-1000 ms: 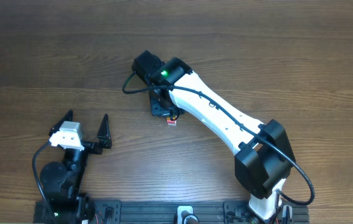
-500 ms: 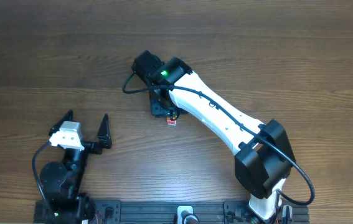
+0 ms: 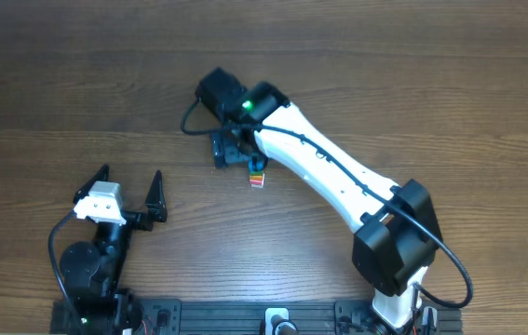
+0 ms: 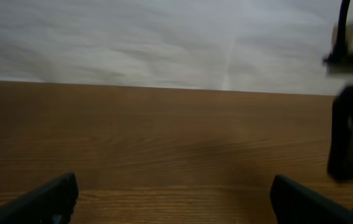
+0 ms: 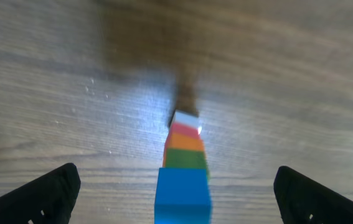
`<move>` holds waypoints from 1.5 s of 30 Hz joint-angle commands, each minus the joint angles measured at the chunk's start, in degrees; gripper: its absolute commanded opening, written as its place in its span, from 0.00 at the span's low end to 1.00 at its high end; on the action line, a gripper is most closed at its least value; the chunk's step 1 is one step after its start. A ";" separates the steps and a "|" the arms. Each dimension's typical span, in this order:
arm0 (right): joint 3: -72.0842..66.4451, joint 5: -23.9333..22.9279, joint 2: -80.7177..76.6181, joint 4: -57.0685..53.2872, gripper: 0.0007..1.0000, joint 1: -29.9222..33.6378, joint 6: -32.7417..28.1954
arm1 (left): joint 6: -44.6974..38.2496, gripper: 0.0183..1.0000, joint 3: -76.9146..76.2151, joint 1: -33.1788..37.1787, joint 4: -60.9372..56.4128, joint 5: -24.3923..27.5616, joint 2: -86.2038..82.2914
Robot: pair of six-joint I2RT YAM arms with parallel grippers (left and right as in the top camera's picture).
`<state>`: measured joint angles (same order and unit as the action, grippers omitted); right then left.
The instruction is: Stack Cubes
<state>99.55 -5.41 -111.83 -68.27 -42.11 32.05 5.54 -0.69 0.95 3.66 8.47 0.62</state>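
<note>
A stack of cubes (image 5: 185,152) stands on the wooden table: blue on top, then green, orange and red, with white at the bottom. In the top view the stack (image 3: 257,176) is at the table's middle, just beside the right arm's wrist. My right gripper (image 5: 176,183) hangs open above the stack, its fingers spread wide on either side of the blue cube (image 5: 183,193) and apart from it. From above, the right gripper (image 3: 233,154) sits up and left of the stack. My left gripper (image 3: 129,184) rests open and empty near its base at the lower left.
The wooden table (image 3: 431,84) is bare around the stack. In the left wrist view the right arm's dark gripper (image 4: 352,124) shows at the right edge, with a pale wall (image 4: 132,37) behind the table.
The right gripper has risen and shifted up and left, away from the stack, so the blue top cube now shows. The left arm has not moved.
</note>
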 commanded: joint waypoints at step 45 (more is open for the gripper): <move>-86.68 2.86 103.10 64.11 0.99 38.29 -29.62 | -0.81 1.00 0.35 0.35 -0.04 0.70 -0.46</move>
<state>16.69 -4.89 -12.08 -5.54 -5.30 2.79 5.54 -0.69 0.95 3.64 8.64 0.58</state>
